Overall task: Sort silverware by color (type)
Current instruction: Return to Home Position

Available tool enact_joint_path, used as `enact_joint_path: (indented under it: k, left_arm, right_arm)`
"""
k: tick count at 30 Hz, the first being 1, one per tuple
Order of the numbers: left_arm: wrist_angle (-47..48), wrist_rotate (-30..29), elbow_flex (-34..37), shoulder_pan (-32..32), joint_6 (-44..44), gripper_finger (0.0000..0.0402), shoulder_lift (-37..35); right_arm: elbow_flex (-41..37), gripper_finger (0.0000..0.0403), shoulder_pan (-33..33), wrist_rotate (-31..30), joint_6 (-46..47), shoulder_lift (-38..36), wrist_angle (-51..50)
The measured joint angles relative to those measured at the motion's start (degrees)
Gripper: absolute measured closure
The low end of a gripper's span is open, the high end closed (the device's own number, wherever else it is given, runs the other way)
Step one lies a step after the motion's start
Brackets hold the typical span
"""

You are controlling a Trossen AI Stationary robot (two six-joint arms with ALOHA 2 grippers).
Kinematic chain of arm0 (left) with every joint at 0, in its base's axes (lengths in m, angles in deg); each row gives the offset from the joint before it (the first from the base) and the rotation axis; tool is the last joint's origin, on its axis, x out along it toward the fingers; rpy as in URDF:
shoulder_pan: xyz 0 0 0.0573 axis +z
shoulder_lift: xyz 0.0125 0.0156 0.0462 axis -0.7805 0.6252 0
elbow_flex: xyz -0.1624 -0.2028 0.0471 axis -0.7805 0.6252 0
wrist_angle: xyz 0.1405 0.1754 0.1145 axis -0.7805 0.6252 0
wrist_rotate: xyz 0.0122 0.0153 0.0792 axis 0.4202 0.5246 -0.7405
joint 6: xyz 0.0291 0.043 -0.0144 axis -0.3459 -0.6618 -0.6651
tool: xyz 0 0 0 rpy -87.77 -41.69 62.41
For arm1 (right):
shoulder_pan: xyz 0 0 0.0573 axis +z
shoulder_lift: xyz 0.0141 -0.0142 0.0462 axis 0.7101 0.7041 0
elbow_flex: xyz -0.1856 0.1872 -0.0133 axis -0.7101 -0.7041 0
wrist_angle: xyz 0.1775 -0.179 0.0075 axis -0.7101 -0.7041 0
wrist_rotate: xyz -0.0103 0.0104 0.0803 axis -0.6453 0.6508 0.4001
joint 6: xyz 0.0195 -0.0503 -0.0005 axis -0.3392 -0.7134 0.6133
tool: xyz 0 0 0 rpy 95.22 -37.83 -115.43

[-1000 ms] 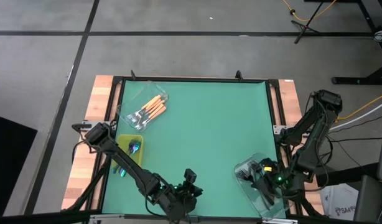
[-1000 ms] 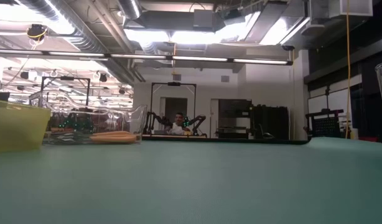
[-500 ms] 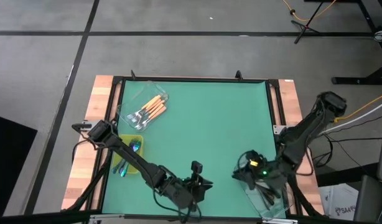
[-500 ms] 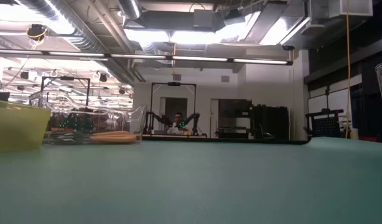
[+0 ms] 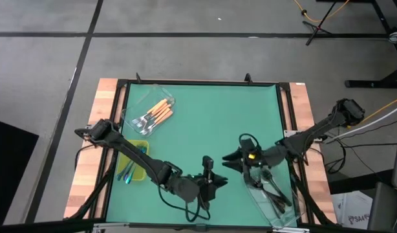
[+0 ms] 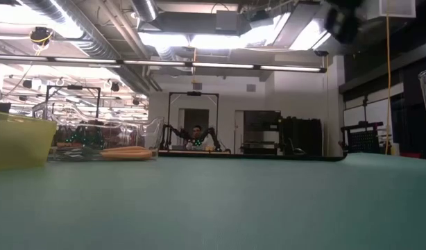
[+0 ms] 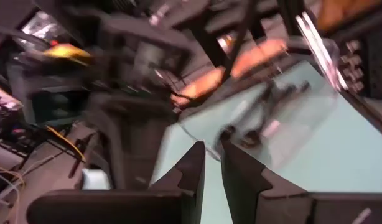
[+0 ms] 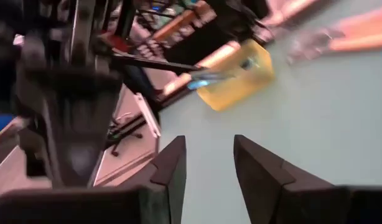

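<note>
Orange-handled forks (image 5: 156, 114) lie in a clear tub (image 5: 139, 103) at the far left. Iridescent forks (image 5: 139, 154) rest in the yellow-green tray (image 5: 130, 173) at the near left, one (image 8: 203, 78) sticking out over its rim. Dark forks (image 5: 271, 188) lie in a clear tub (image 5: 263, 206) at the near right, also seen as dark forks (image 7: 265, 106) in the left wrist view. My left gripper (image 5: 219, 180) hangs over the mat near the front middle, its fingers (image 7: 241, 177) a little apart and holding nothing. My right gripper (image 5: 228, 160) is open and holds nothing, just left of the right tub.
The green mat (image 5: 211, 123) lies bare between the tubs. The two grippers face each other close together near the front middle. A black frame (image 5: 198, 83) borders the mat. A person (image 6: 196, 137) sits far behind the table.
My right gripper has swung from over the near-right tub toward the table's left, rising and rolling its wrist. My left gripper has gone toward the table's right and a little up and toward the far edge. Both gaps stay as they were. No fork has moved.
</note>
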State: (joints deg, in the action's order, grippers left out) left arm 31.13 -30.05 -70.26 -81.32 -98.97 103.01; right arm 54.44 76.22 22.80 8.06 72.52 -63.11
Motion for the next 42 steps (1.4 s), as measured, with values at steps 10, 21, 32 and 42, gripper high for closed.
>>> enact_joint_path:
  k: [10, 21, 32, 42]
  left_arm:
    - [13.26, 0.07, 0.0, 2.1, -0.99, 0.0356, -15.85]
    - [27.92, -0.11, 0.0, 4.81, 2.9, 0.0356, -38.06]
    - [50.86, 0.22, -0.02, 5.37, 16.56, 0.0356, -58.66]
    - [63.21, -0.16, 6.73, 5.35, 28.82, 0.0356, -69.88]
  right_arm:
    - [-0.02, 0.0278, -9.88, 14.74, -9.45, -7.92, 3.63]
    - [-0.02, 0.0278, -17.55, 15.27, -18.9, -29.27, -0.77]
    - [0.0, 0.0278, -19.77, 11.28, -18.96, -50.6, -14.47]
    - [-0.02, 0.0278, -19.77, 6.87, -18.98, -63.8, -28.85]
